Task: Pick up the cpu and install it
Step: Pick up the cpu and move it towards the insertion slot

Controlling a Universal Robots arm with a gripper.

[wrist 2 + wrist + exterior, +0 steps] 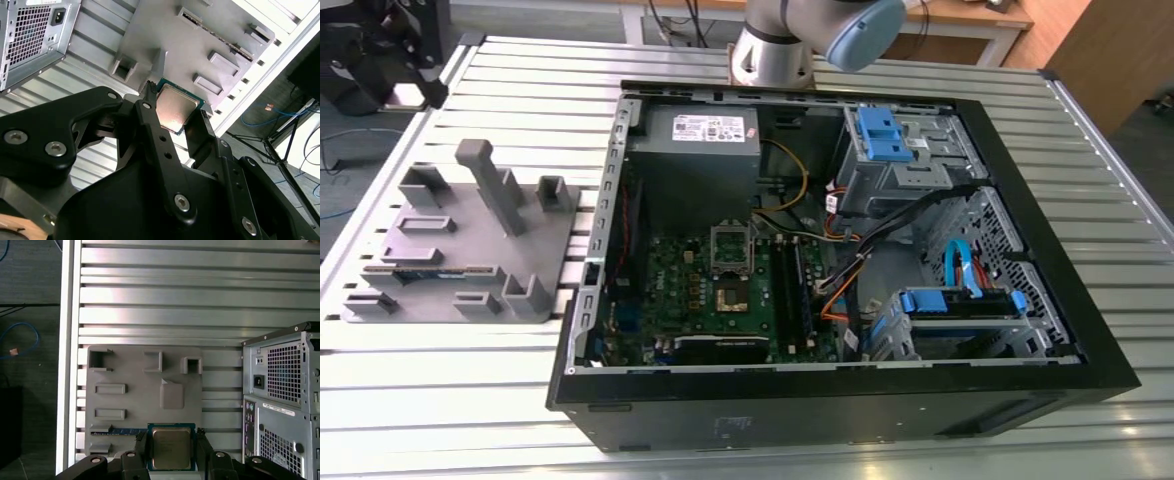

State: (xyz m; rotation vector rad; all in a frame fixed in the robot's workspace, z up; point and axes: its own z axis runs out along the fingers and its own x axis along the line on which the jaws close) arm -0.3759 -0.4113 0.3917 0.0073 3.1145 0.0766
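Your hand (171,439) looks clamped on the cpu (171,450) above the grey holder (125,375); so thin an edge grip could let it slip.

The cpu (171,448) shows dull brushed metal; the holder (131,405), matt grey plastic.

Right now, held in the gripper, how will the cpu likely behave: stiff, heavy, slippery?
Probably stiff: the cpu is a flat square with a metal top and shows no bend in the gripper. Likely light, being thin and small beside the grey holder. Possibly slippery: only its thin edges are pinched, so it might slide if tilted.
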